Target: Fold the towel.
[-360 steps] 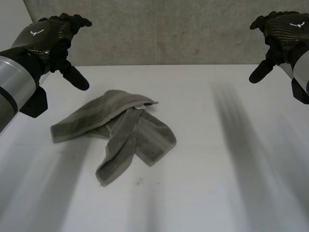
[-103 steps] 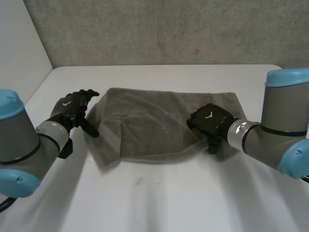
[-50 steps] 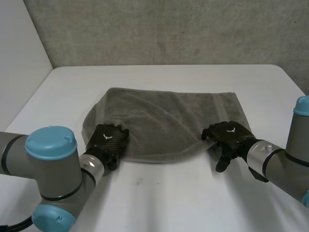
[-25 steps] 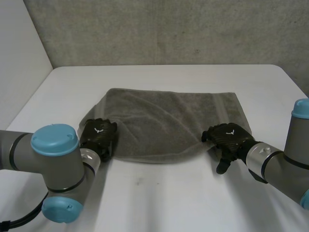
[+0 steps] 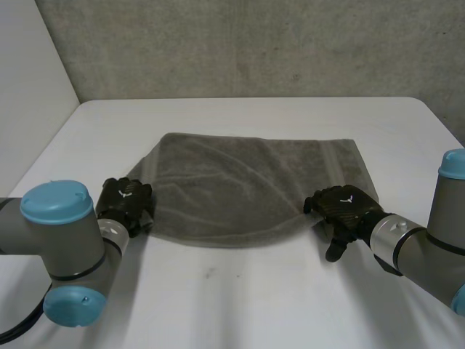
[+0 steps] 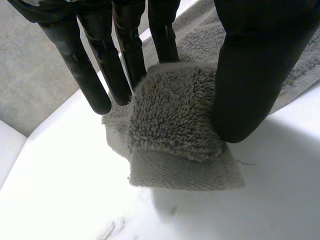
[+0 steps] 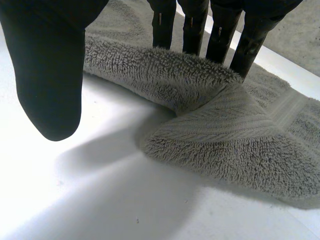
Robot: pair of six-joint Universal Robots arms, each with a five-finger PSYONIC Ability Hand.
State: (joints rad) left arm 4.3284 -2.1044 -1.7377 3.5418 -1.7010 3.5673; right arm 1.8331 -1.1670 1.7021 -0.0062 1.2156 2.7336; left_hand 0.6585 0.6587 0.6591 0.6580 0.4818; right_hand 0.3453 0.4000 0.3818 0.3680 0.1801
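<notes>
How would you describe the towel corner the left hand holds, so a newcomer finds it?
On the white table a grey terry towel lies spread out. Follow its near edge to the near left corner. It is bunched up between the black left hand's fingers and thumb, woven hem band showing.

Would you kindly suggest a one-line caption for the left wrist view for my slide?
Left hand pinches a corner of the grey towel between thumb and fingers on the white table.
</notes>
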